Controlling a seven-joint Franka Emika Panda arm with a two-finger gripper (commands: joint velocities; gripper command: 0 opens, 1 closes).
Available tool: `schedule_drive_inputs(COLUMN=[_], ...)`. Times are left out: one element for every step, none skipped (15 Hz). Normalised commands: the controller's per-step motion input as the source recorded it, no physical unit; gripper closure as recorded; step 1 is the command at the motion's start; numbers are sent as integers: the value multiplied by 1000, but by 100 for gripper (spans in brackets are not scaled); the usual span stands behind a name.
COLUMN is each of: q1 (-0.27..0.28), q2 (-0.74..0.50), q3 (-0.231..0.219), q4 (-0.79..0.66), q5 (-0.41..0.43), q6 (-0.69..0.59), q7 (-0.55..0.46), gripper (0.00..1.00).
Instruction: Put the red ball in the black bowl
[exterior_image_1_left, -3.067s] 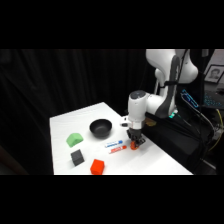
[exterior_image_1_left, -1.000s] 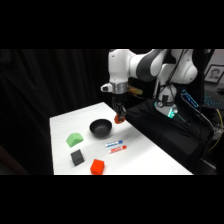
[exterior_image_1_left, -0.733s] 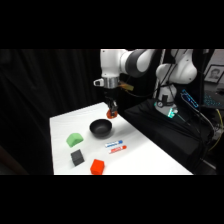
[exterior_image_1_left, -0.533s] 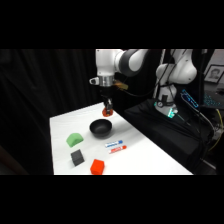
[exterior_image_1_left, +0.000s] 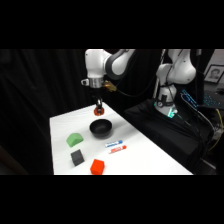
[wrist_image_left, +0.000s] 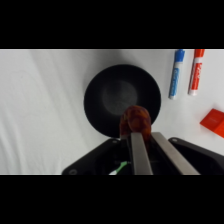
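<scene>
Now the fingers (wrist_image_left: 141, 150) pinch the red ball (wrist_image_left: 136, 120) above the black bowl (wrist_image_left: 122, 99); centre over it, lower, then release.

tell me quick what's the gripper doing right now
gripper: shut on the red ball, held in the air above the black bowl.

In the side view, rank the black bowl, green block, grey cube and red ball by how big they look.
1. black bowl
2. green block
3. grey cube, only slightly smaller, so unsure
4. red ball, held in the gripper above the bowl
</scene>
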Motion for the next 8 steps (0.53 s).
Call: schedule_drive_inputs(q1=[-61,-58,-64,-75,-88,-102,-109,-110], q2=[316,311,299,283,268,254,239,214], q3=[20,34,48,60,72,87,92,90], q4=[253,235,221,214,207,200,190,178], q5=[151,155,172,184,192,206,196,170], q6=[112,144,172,163,161,145,126,109], q7=[-206,-206,-209,-213,-221,-235,-226,-204], gripper=[97,96,96,96,96,96,96,96])
